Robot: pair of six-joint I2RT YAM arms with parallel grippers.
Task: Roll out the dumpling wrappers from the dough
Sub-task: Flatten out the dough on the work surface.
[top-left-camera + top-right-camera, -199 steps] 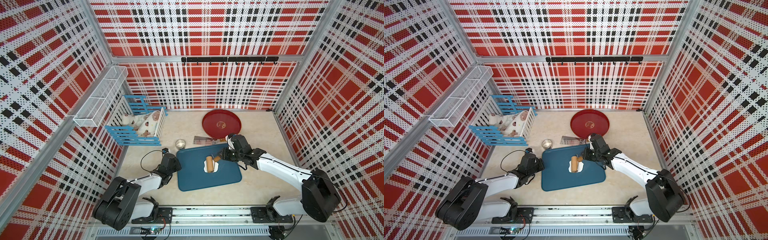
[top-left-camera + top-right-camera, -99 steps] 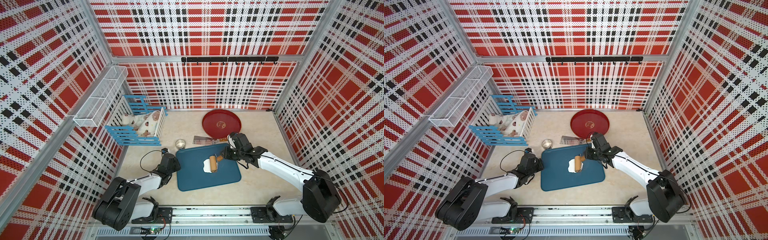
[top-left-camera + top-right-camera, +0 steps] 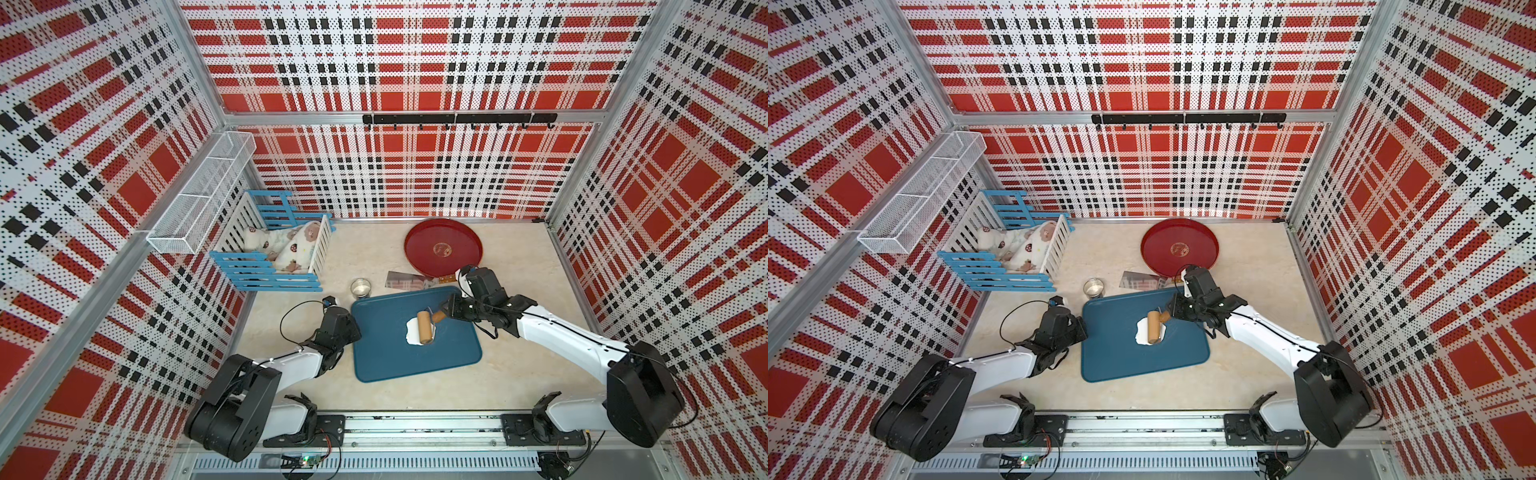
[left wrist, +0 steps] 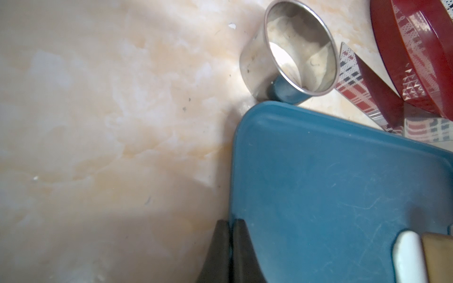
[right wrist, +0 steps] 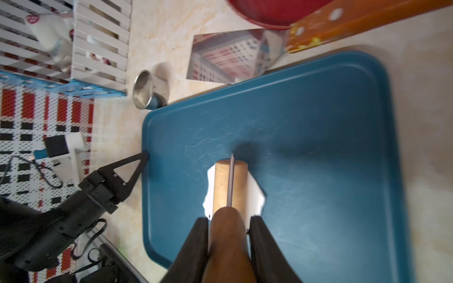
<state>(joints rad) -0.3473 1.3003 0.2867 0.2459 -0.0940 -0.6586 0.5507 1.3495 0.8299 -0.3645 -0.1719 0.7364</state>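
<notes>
Right gripper: your right gripper [image 5: 229, 219] pinches the dark wooden handle of the roller [image 5: 220, 186], one finger on each side of it; in both top views it reaches in from the board's far right corner [image 3: 446, 311].
Roller: its pale barrel lies on top of the dough, with the handle pointing back toward your right arm.
Dough: the dough [image 3: 411, 332] sits flat near the middle of the blue board [image 3: 386, 353]. You see ragged white edges on both sides of the barrel in the right wrist view [image 5: 256, 193], and more white on the side toward your left arm in a top view [image 3: 1142, 330].
Left gripper: your left gripper [image 4: 230, 221] has its fingers pressed together, with the tips at the board's left edge. You cannot tell whether the rim is caught between them.
Steel cup: the steel cup [image 3: 360, 287] stands upright on the table [image 3: 519, 374], just beside the board's far left corner.
Cleaver: the cleaver [image 3: 409, 284] lies flat between the board's far edge and the red plate [image 3: 444, 248].
</notes>
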